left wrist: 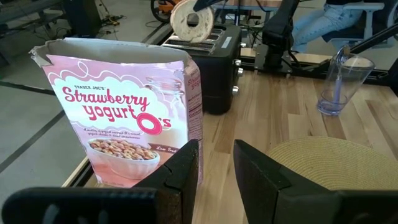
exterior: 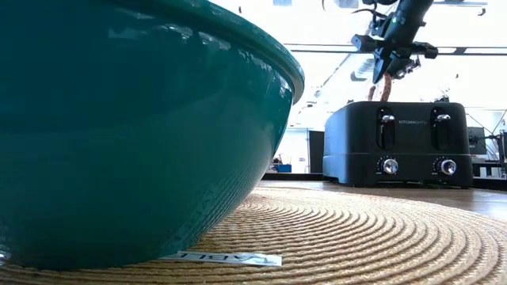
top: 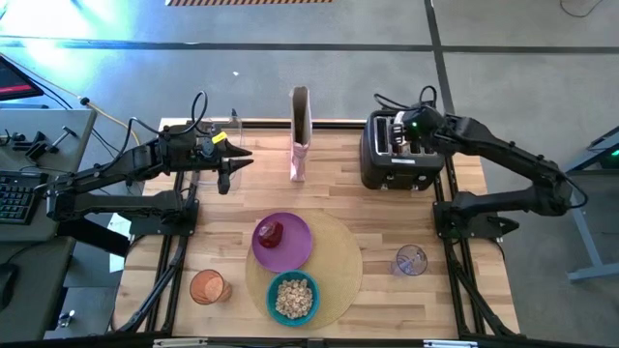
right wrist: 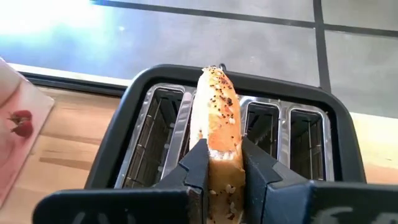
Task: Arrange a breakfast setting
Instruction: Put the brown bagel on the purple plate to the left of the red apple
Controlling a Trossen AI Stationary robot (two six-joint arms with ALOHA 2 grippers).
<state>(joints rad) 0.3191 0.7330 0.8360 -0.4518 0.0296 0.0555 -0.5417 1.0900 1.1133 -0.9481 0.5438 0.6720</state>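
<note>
My right gripper [right wrist: 222, 163] is shut on a seeded bagel half [right wrist: 216, 106] above the black toaster [top: 397, 153] at the table's far right. The bagel also shows in the left wrist view [left wrist: 191, 20]. My left gripper [left wrist: 216, 169] is open and empty, hovering left of the pink cereal box [top: 300, 140]. On the round tan mat [top: 338, 275] stand a purple plate [top: 295, 253] with a red fruit [top: 271, 233] and a teal bowl [top: 293, 298] of cereal. An orange cup [top: 207, 287] stands left of the mat, a clear glass [top: 411, 260] right of it. My right gripper pinches the bagel half by its two flat faces [right wrist: 219, 146] between the two fingers, near one rim. The fingers come from above, pointing down. The bagel stands on edge below the fingers, over the toaster's slots [right wrist: 168, 124].
The opened cereal box [left wrist: 124, 118] stands upright at the far middle, right in front of my left gripper. The toaster [exterior: 400, 142] fills the far right corner. The glass [left wrist: 341, 84] is empty. Bare wood lies between box, toaster and mat.
</note>
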